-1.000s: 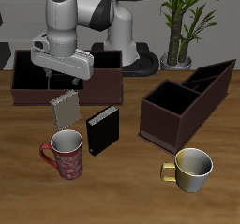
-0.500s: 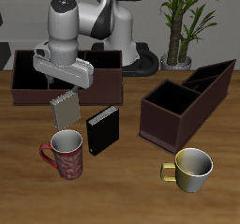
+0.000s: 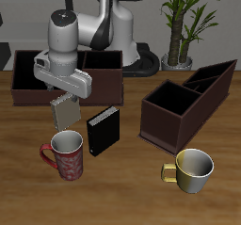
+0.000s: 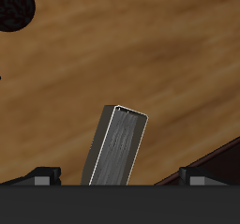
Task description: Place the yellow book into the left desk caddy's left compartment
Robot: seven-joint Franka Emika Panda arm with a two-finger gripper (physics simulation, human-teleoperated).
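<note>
- The end effector hangs directly over the yellow book; its fingers are spread, not pinching.
- The yellow book stands tilted on the surface, beside the black book.

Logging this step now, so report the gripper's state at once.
Gripper: open, holding nothing; it hangs above the yellow book, which stands on the table between the spread fingers, untouched.

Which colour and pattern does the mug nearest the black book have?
The mug is dark red with a speckled pattern, best seen in the exterior view.
</note>
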